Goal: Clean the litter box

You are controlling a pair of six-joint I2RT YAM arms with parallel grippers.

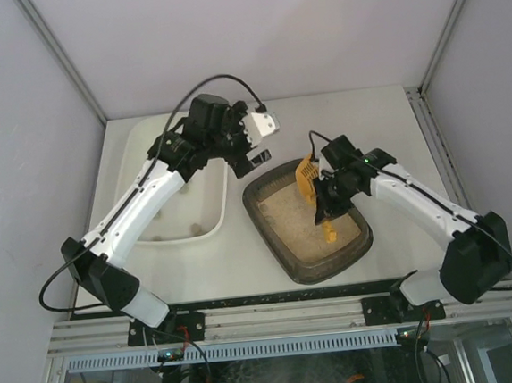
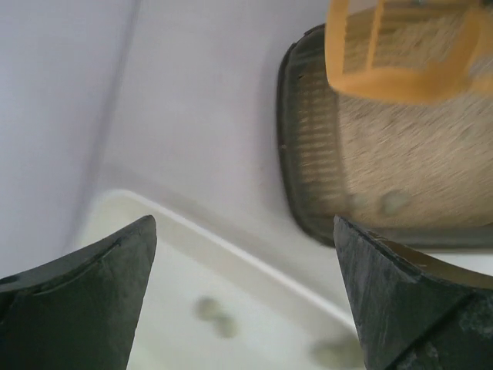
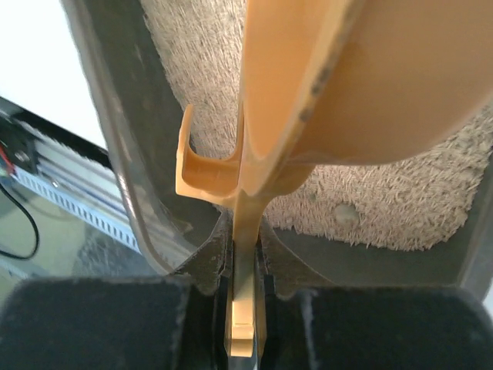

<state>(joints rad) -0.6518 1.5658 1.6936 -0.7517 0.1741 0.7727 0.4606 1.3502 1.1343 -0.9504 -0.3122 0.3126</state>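
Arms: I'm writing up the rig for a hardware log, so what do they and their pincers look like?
The left arm and right arm have white link shells with chunky black joints. A thin black cable loops off the left one; a green light glows on the right. The left pincer and right pincer have dark, matte fingers.

The pale counter (image 1: 244,257) in front of me carries two things directly: a cream-white rectangular tub (image 1: 181,240) on my left and, just beside it on the right, the dark litter box (image 1: 315,276), set at an angle and holding beige litter.
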